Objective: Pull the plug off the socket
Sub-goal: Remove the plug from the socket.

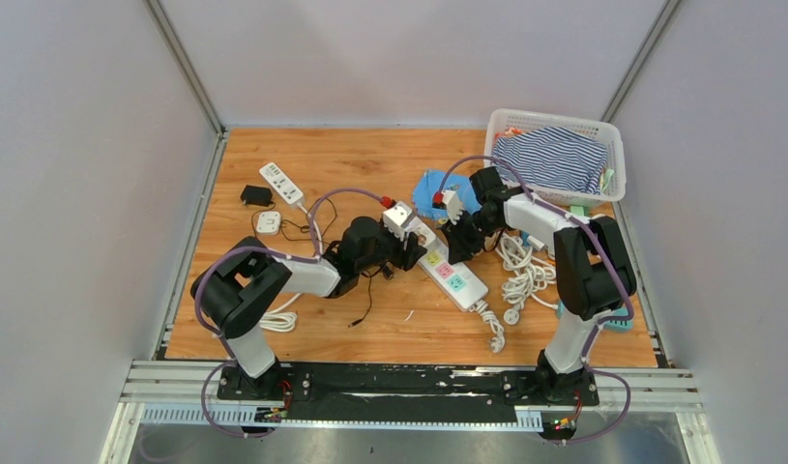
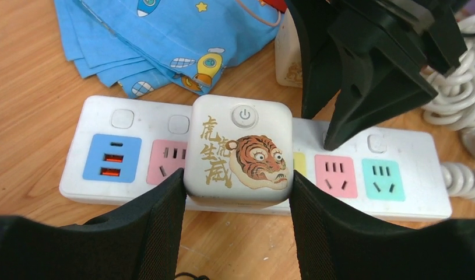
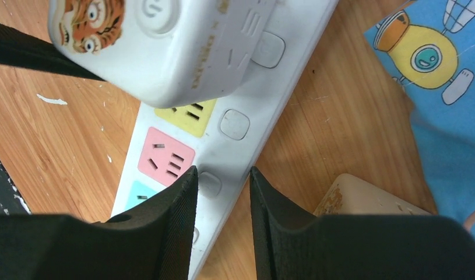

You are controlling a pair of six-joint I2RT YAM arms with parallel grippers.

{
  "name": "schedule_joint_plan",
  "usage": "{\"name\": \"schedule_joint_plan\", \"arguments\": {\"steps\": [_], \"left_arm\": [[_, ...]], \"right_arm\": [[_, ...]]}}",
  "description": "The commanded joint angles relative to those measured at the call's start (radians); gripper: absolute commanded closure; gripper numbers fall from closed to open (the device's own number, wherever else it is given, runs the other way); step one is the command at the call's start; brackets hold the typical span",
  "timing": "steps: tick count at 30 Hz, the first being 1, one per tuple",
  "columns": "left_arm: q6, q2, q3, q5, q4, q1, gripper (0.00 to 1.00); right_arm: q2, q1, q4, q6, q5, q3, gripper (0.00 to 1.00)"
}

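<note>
Left jaws clamp plug [image 2: 239, 153]; right jaws, barely parted, pin strip [image 2: 424, 175] down. I judge plug part-lifted, pins maybe still in.

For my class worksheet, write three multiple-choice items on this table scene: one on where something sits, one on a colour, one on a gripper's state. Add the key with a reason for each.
1. Where does the white basket sit?
A. at the far right corner of the table
B. at the near left corner
C. between the arm bases

2. What colour is the USB panel at one end of the power strip?
A. black
B. purple
C. blue

3. How do the fingers of the left gripper stand?
A. wide open in mid-air
B. pressed against both sides of the tiger plug
C. closed on a cable

Key: 1 A, the top view shows it in the far right corner. 2 C, the left wrist view shows it is blue. 3 B, each finger touches one side of the plug.
</note>
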Motion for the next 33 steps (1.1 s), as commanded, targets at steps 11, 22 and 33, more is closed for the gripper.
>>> {"name": "schedule_joint_plan", "arguments": {"steps": [11, 22, 33], "left_arm": [[0.130, -0.072, -0.031, -0.192, 0.052, -0.090, 1.00], [0.001, -0.070, -0.086, -0.014, 0.190, 0.017, 1.00], [0.288, -0.140, -0.149, -0.281, 0.241, -0.150, 1.00]], "right_arm": [[0.105, 0.016, -0.063, -0.055, 0.177, -0.060, 0.63], [0.129, 0.016, -0.074, -0.057, 0.192, -0.053, 0.63], [0.145, 0.016, -0.079, -0.060, 0.216, -0.050, 0.63]]}}
